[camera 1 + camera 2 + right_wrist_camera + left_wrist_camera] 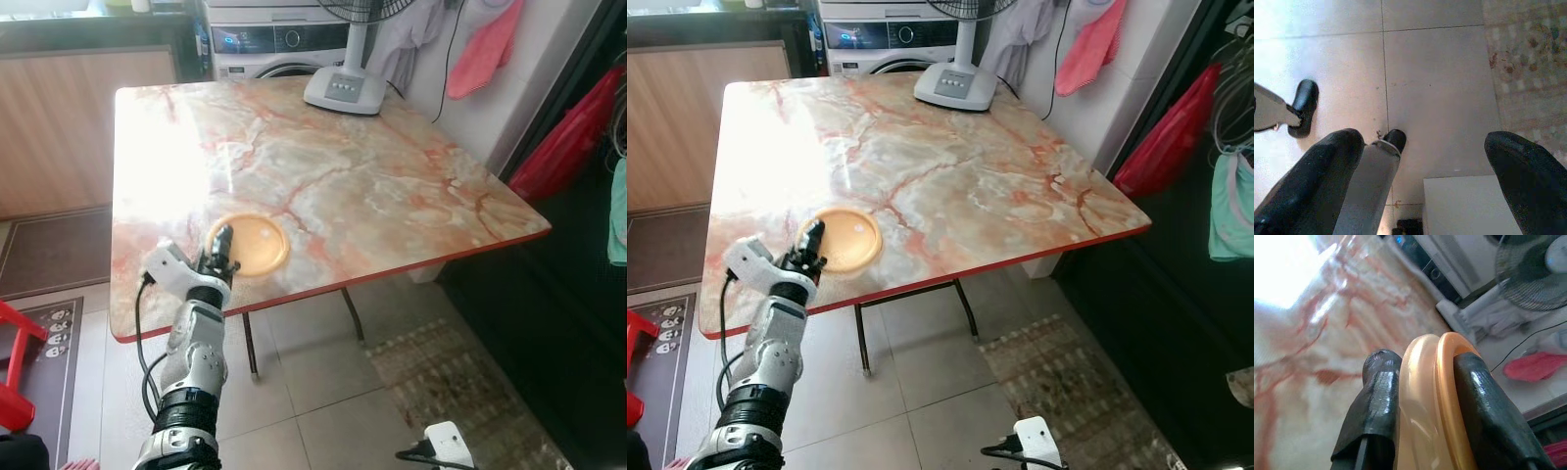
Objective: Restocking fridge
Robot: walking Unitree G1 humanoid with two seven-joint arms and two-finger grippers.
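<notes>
One orange plate (249, 244) is held in the left gripper above the marble-patterned table (372, 186), close to the table's near edge and toward its near-left corner. The left gripper (224, 238) reaches up from below that edge and meets the plate at the rim on its near-left side. In the left wrist view the two black fingers (1376, 406) are pressed onto the plate's rim (1437, 396) — one finger on each face of the lip, pinching it between them.

The rest of the tabletop is bare marble, so there is wide open surface from the plate toward the far edge and the right-hand corner. The single thing standing on it is a white fan base (345, 91), at the far edge and well apart from the plate. A red trim runs along the near edge, which sits just beside the plate's rim.

The right gripper (1425, 161) hangs low by the robot's side, over the tiled floor (1440, 88); its two fingers are spread wide with nothing between them. A patterned rug (446, 377) lies on the floor beyond the table's near-right corner. Behind the table stands a washing machine (279, 44), and a pink cloth (485, 49) hangs on the wall at the right. A red stool (18, 377) stands on the floor to the left — clear of the arm.
</notes>
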